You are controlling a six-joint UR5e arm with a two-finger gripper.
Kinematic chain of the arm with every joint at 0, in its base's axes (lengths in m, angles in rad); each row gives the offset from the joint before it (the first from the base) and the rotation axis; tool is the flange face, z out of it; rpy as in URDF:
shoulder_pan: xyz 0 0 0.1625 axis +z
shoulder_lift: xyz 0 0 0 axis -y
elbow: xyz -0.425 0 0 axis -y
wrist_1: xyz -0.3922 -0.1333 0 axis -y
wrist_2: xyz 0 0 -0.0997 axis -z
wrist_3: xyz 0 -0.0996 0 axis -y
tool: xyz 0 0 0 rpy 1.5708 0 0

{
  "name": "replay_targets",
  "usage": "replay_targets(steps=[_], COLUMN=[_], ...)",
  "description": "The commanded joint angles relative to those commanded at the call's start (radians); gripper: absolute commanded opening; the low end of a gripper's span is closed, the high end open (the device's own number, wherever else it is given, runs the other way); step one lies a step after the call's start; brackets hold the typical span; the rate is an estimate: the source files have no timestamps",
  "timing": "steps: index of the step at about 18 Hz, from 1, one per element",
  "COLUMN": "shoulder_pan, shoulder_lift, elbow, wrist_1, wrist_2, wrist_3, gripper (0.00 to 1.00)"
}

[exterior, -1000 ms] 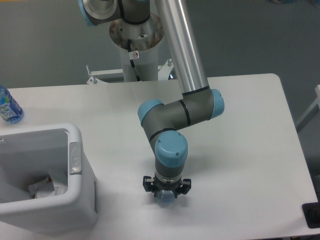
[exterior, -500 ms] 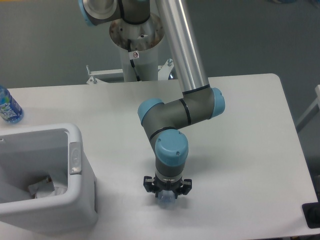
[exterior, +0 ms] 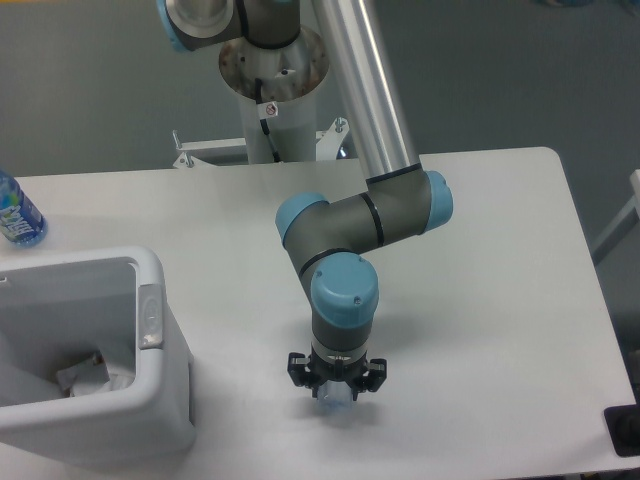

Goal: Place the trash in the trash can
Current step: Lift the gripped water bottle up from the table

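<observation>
Directly beneath the gripper (exterior: 336, 388), low over the table (exterior: 480, 300), a small bluish-clear shape shows between the black fingers, most likely the blue-capped end of the clear bottle (exterior: 335, 393); the wrist hides the rest of it. The gripper points straight down, a pose that suits taking a lying bottle from above. Whether the fingers are closed on the bottle or only straddle it cannot be told from this view. Well off to the gripper's side, toward the picture's left edge, stands the trash can (exterior: 150, 320), open side up so things can be dropped in. The crumpled white wrapper (exterior: 90, 375) already lies inside it. Farther beyond the can, at the table's edge, a blue-labelled bottle (exterior: 15, 215) stands upright; it is not part of the trash.
</observation>
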Motion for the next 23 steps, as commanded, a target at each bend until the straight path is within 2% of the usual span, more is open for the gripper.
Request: replay_targets(steps=[3,4,5,10,15,19,21,23], shoulder_pan=[0.021,0.029,0.043,0.075,0.092,0.084,0.081,0.08], shoulder_lift=[0.009,0.018,0.038,0.08,0.133,0.147,0.164,0.182], elbow=[0.097,0.123,0.176,0.287,0.307,0.307,0.309,0.309], wrist_1=[0.003,0.003,0.003,0.025,0.025,0.025,0.025,0.05], wrist_2=[-0.113,-0.132,-0.153,-0.226,-0.314,-0.344,-0.359,-0.39], wrist_3=[-0.017,-0.043,-0.101,-0.207,-0.25,-0.261,-0.323,-0.383], gripper=[0.63,0.63,0.62,0.6,0.6,0.6,0.6,0.6])
